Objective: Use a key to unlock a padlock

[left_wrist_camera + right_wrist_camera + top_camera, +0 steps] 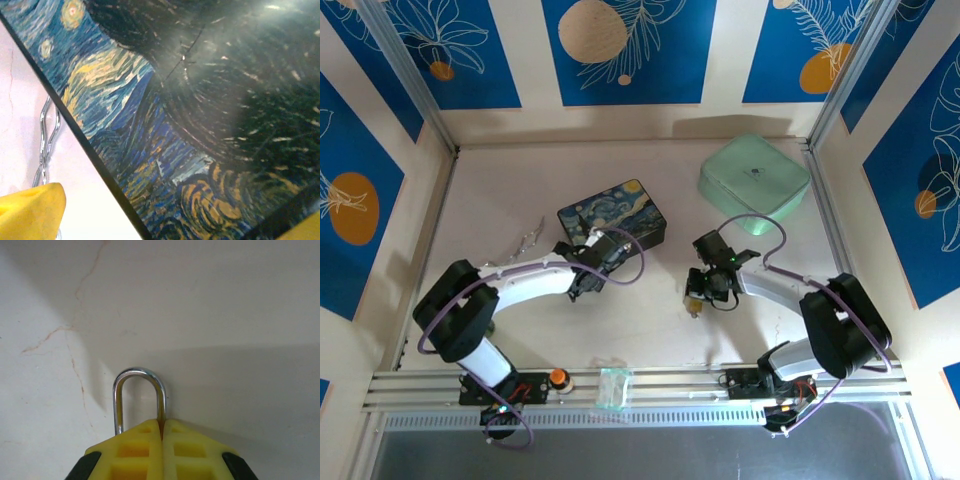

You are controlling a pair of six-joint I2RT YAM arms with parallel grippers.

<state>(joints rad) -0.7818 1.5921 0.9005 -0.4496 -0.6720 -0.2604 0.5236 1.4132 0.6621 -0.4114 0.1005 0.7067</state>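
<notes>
The right claw (161, 426) is pressed together on the padlock (139, 372). Its two yellow fingers (135, 450) meet at a thin seam, and the right leg of the silver shackle (118, 405) runs down into that seam. The shackle's arch stands just beyond the fingertips, over the pale table (225, 305). Its left leg ends at the left finger's edge, and the lock's body is hidden under the fingers. From above, a small brass bit shows at this claw's tip, and a green case (753, 185) lies well apart, behind the claw.

The left claw (588, 268) stands wide apart and holds nothing, with a yellow finger (30, 212) at each side of its wrist view. The box (200, 125) lies close under it, its lid spanning the space between the fingers. A chrome wire (47, 135) lies on the table just beside the box's edge, ahead of the left finger.
</notes>
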